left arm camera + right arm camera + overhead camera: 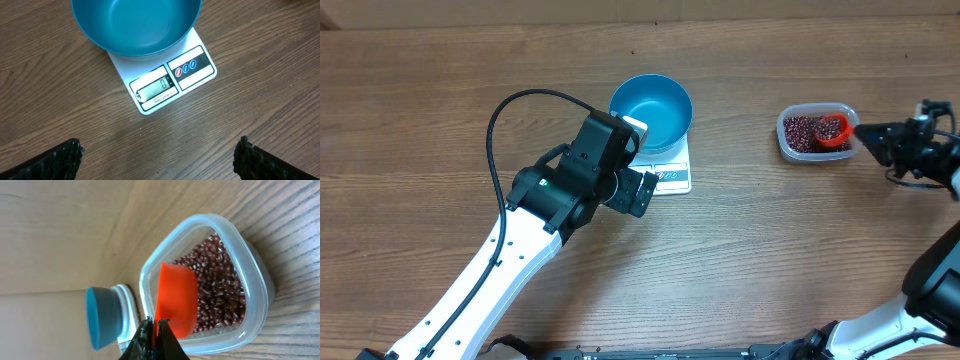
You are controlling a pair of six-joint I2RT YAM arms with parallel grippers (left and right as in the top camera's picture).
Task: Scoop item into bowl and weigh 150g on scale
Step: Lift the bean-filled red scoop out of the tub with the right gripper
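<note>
Left end effector [159, 150]: jaws spread wide, nothing between them; it hovers above the desk [60, 100] just in front of the scale, its two dark fingertips at the lower corners of the left wrist view.
Scale [165, 80]: white, flat on the desk near its middle, front edge turned toward the left end effector. The grey display reads 0; a label panel with three small round marks sits beside it.
Blue bowl [135, 20]: upright on the scale platform, overhanging its back and sides; the inside shows plain blue.
Right end effector [156, 327]: closed tight on the handle of the orange scoop, at the right side of the desk, well apart from the scale.
Orange scoop [176, 297]: its cup reaches over the tub rim and sits above the beans in the tub; whether it touches them I cannot tell.
Clear tub [256, 290]: rounded-rectangular plastic, standing on the desk to the right of the bowl.
Beans [220, 280]: small, dark red-maroon, some in the scoop's cup, the rest in the tub.
</note>
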